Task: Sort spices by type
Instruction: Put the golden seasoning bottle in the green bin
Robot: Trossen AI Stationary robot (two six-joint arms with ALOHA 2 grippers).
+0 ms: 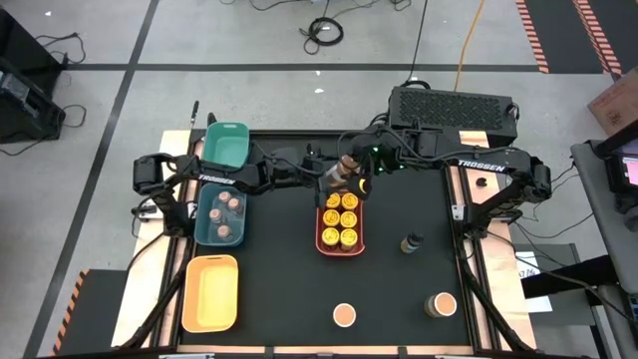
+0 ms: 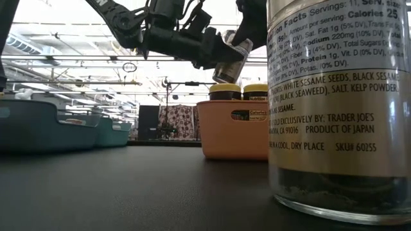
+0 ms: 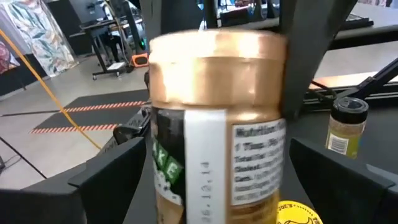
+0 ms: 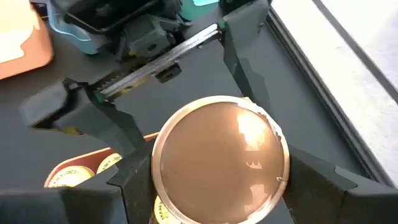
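Gripping one tan-lidded jar (image 1: 346, 168) together at twelve o'clock above the coral tray (image 1: 322, 242), left gripper (image 1: 334, 177) and right gripper (image 1: 353, 176) risk fumbling this handover, dropping it onto the yellow-lidded jars (image 1: 340, 218).

The black tabletop (image 1: 279, 289) carries four trays: a teal tray (image 1: 227, 146) at the far left, a darker teal tray (image 1: 204, 224) nearer on the left, a yellow-orange tray (image 1: 211, 292) at the near left, and a coral tray (image 1: 321, 239) at the centre. Standing directly on it are a dark-lidded jar (image 1: 411, 242) to the right and two tan-lidded jars (image 1: 345, 315) (image 1: 442, 304) along the near edge.
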